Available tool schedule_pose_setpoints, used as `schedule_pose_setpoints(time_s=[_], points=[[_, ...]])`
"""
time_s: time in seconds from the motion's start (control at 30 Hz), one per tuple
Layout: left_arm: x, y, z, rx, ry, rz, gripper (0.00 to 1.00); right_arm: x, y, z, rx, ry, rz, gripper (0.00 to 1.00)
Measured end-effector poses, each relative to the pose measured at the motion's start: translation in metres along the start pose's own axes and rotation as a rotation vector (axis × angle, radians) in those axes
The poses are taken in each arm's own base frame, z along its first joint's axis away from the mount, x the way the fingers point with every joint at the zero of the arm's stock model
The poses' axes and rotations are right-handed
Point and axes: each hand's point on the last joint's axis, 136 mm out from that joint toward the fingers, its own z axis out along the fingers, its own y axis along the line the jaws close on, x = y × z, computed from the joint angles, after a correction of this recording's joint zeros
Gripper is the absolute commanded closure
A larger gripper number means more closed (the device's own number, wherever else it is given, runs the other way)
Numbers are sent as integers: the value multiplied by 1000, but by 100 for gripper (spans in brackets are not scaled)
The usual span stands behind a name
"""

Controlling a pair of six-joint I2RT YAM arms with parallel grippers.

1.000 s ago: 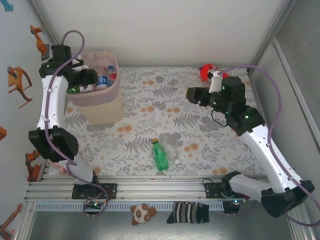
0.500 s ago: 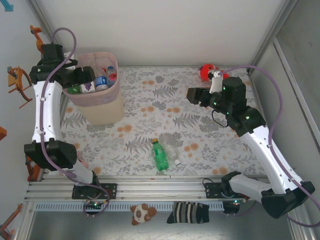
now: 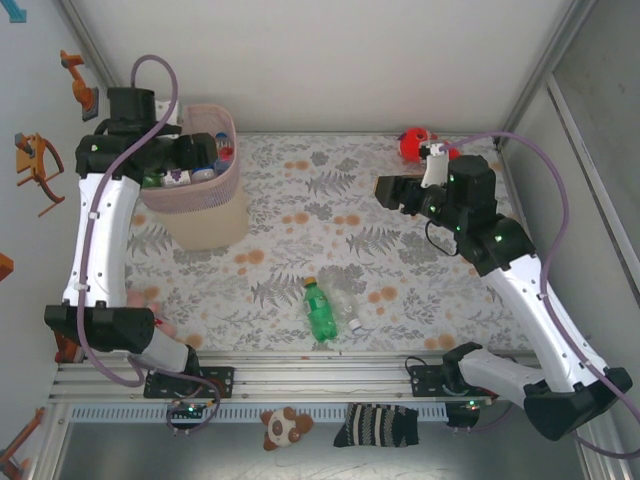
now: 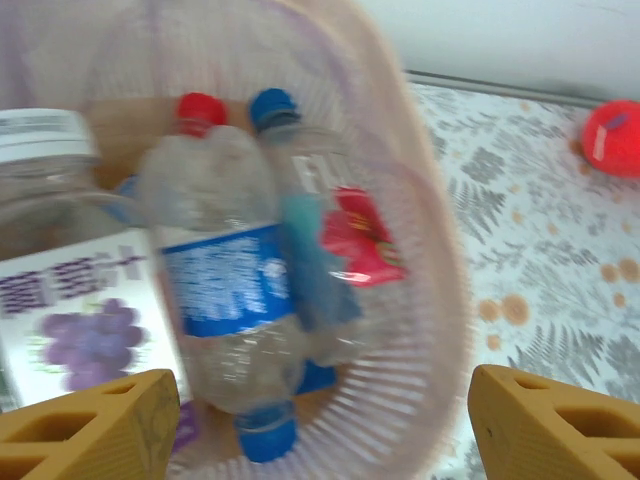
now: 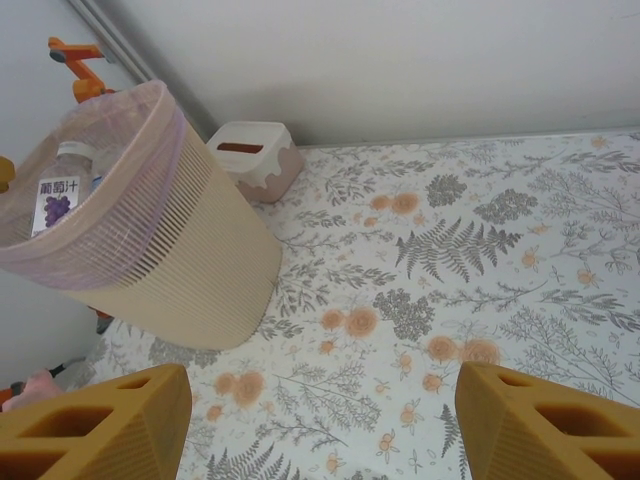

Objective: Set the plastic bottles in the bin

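The bin [image 3: 205, 215], pale pink mesh over a cream lower part, stands at the back left and holds several plastic bottles. Inside it lie a clear bottle with a blue label [image 4: 225, 285], one with a red label [image 4: 345, 235] and a grape-label bottle [image 4: 75, 325]. My left gripper [image 3: 200, 152] hovers over the bin's mouth, open, with nothing between its yellow fingers [image 4: 90, 430]. A green bottle [image 3: 320, 310] lies on the table's front middle, a clear bottle [image 3: 347, 310] beside it. My right gripper [image 3: 386, 188] hangs open and empty above the table's right half.
A red fish plush [image 3: 415, 143] sits at the back right corner. A small white box [image 5: 252, 155] stands behind the bin [image 5: 170, 260]. A plush toy [image 3: 283, 426] and a striped sock [image 3: 378, 425] lie below the front rail. Enclosure walls close in both sides.
My left arm swung left over the bin and then came back right, its gripper now further over the bin's mouth. The right arm and the table bottles have stayed put.
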Motion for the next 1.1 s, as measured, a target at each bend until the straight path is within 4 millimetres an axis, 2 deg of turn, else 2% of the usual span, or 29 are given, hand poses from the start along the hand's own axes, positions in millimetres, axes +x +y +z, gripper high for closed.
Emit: schedule_pose_setpoints(time_s=[0.23,0.43,0.7,0.9,1.1], points=[[26,-73,4,95,42,113,26,-2,3,-6,-7,-16,7,31],[66,-109,21,138,110,144,28,5,1,-10,-4,-9,17,31],[135,-127,65,188,205,47,35,16,-5,-8,5,13,31,31],[189,-127,94,196,296,-73,37,18,-5,-8,5,16,42,31],[238,-125,113,182,382,-162,37,18,-5,-8,4,17,46,31]])
